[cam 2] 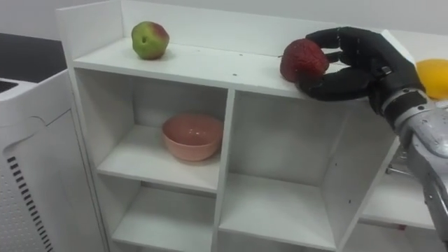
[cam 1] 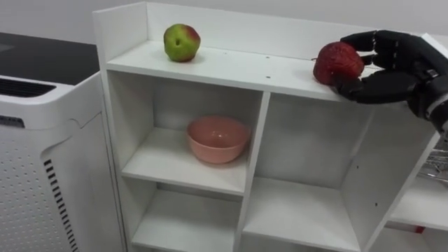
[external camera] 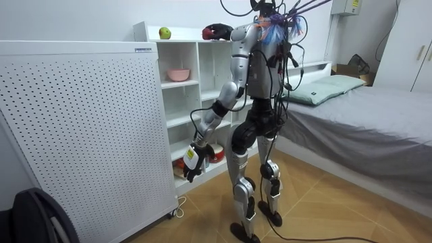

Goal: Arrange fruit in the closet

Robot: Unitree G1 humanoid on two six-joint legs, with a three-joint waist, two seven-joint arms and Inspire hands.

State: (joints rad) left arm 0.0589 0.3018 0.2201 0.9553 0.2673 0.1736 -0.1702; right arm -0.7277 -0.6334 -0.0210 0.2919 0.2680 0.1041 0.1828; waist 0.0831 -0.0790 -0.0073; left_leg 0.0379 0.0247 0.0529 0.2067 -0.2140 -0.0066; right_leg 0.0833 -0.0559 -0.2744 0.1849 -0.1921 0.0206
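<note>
Apple (cam 1: 182, 42), red fruit (cam 1: 337, 61) atop closet (cam 1: 231, 70)

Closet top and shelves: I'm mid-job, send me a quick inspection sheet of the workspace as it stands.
Surface: white closet top, with open shelves below.
Job's things: green-red apple at the top's left rear; red fruit at the top's right front edge; orange fruit further right, beyond the wrist.
Clutter: pink bowl on the left middle shelf.
Hands: right hand curled round the red fruit; left hand hangs low at the robot's side.
Cables: black ones hang about the robot's body and trail on the floor.
Surroundings: white perforated unit against the closet's left side; bed at the room view's right.
</note>
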